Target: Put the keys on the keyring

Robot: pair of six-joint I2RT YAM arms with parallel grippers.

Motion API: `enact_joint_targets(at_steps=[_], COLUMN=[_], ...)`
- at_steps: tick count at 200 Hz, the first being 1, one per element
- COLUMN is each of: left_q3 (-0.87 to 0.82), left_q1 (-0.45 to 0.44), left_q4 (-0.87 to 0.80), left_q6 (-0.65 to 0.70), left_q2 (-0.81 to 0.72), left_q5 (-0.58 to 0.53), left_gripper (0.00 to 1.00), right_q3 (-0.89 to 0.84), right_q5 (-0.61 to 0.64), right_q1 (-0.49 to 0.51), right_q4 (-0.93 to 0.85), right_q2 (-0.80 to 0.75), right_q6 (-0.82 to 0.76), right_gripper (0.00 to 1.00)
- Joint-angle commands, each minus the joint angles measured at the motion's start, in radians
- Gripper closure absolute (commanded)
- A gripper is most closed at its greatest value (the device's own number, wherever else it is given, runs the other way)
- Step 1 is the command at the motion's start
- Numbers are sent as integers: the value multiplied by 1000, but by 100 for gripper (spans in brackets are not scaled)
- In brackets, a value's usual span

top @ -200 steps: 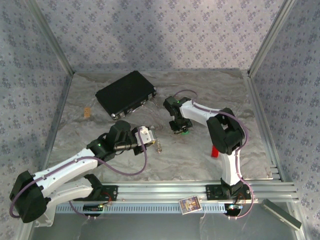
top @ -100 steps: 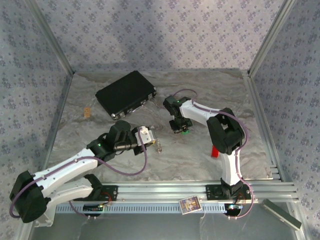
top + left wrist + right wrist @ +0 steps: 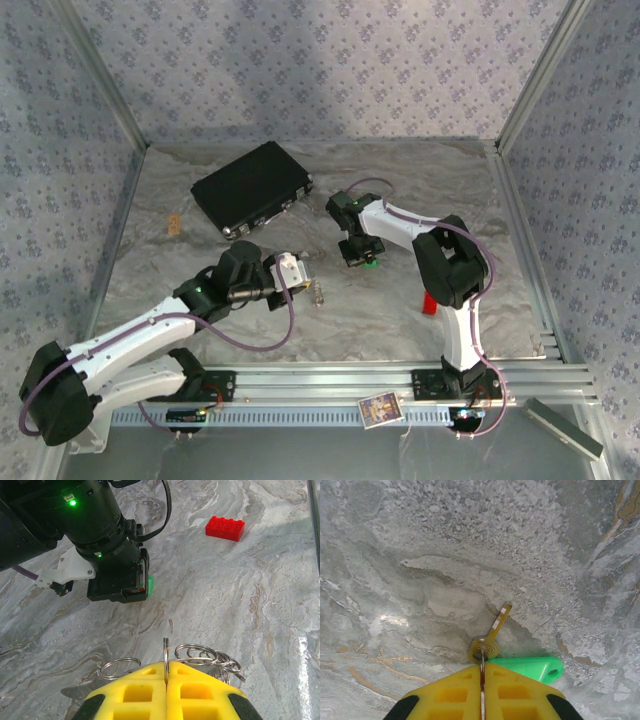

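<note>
On the left, our left claw is pinched shut on the keyring, a bunch of shiny silver metal loops. One loop stands upright and edge-on between the yellow pads, and the other loops fan out in the air above the marbled grey table just ahead of them. From above, the left claw and keyring sit near the middle of the table.

To the right of it and further from the arm bases, near but not touching, our right claw points down at the table. Its jaws are closed on a thin metal ring through the head of a small brass-coloured metal key. Seen from that claw, the key's shank runs straight away from the fingertips, leaning a little to the right, and lies on or close to the surface. A flat green plastic piece with a hole lies just beside the key's head. We cannot tell whether the two are joined.

We judge that the next move turns on this: the upright loop lies to the near left of the key, so the shank end has to be turned towards that loop.

Against the earlier frame, both arms stand where they were. The right jaws have drawn in a little tighter on the key's ring.
</note>
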Motion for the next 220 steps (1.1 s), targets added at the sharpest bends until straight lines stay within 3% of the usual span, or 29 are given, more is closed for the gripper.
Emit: enact_joint_targets(at_steps=[1, 36, 71, 141, 183, 220], left_q3=[39, 39, 35, 34, 44, 47], left_q1=[-9, -8, -9, -9, -9, -9], left_q4=[-1, -1, 15, 31, 49, 59], left_q6=[13, 4, -32, -112, -180, -220], left_q2=[-1, -4, -11, -34, -27, -23], left_q5=[26, 25, 26, 6, -5, -18], left_gripper=[100, 100, 100, 100, 100, 100], right_q3=[28, 14, -49, -320, -432, -520], right_q5=[25, 44, 60, 86, -114, -380], right_q1=[2, 3, 8, 54, 69, 68], right_q4=[-34, -14, 66, 419, 556, 627], right_q2=[8, -46, -193, -556, -717, -834], right_q6=[-2, -1, -30, -188, -300, -367], right_gripper=[97, 100, 100, 100, 100, 100])
